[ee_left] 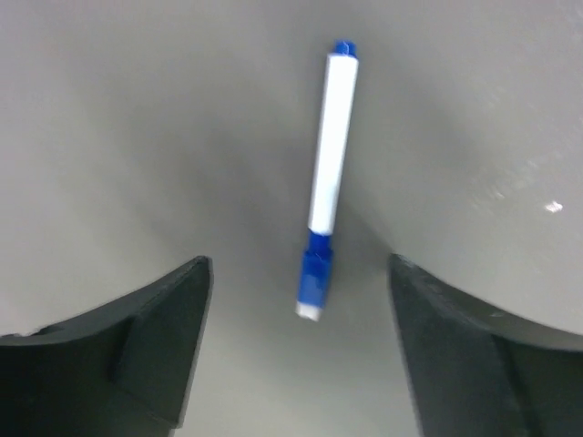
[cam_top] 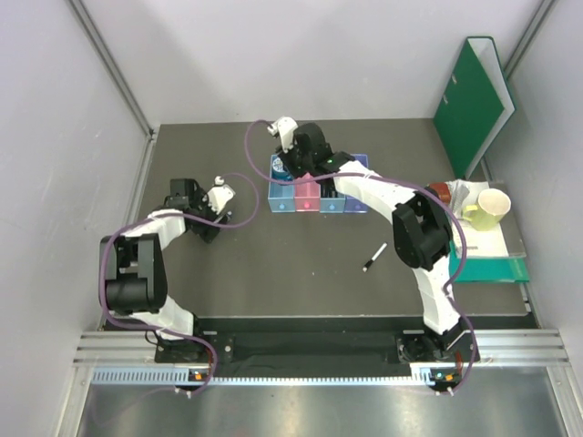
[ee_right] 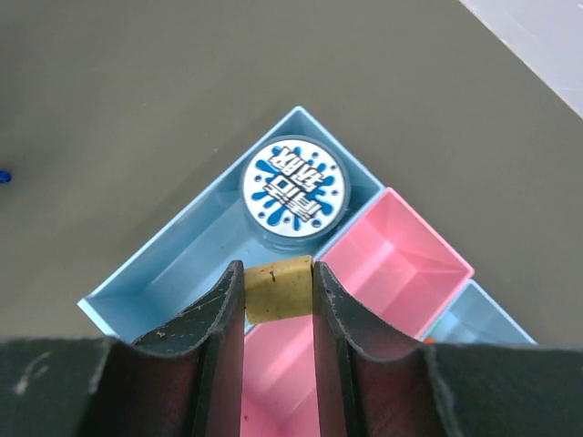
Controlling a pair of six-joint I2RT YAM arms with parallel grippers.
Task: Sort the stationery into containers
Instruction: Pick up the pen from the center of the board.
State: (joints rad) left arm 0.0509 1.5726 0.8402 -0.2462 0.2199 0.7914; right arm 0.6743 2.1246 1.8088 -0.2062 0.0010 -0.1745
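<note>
While the right pincer (ee_right: 278, 270) clamps a small tan block (ee_right: 279, 296), possibly an eraser, over the border of the light blue tray (ee_right: 173, 273) and pink tray (ee_right: 401, 264), the blue patterned tin (ee_right: 294, 189) sits in the former. The left pincer (ee_left: 299, 264) stands wide above a blue-and-white pen (ee_left: 330, 146) on the table (ee_left: 137, 137).

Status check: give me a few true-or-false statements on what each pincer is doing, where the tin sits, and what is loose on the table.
1. The right pincer grips a tan block. True.
2. The patterned tin sits in the pink tray. False: it sits in the light blue tray.
3. The left pincer is shut on the blue-and-white pen. False: it is open, and the pen lies on the table.
4. A thin pen lies apart from the trays. True.
</note>
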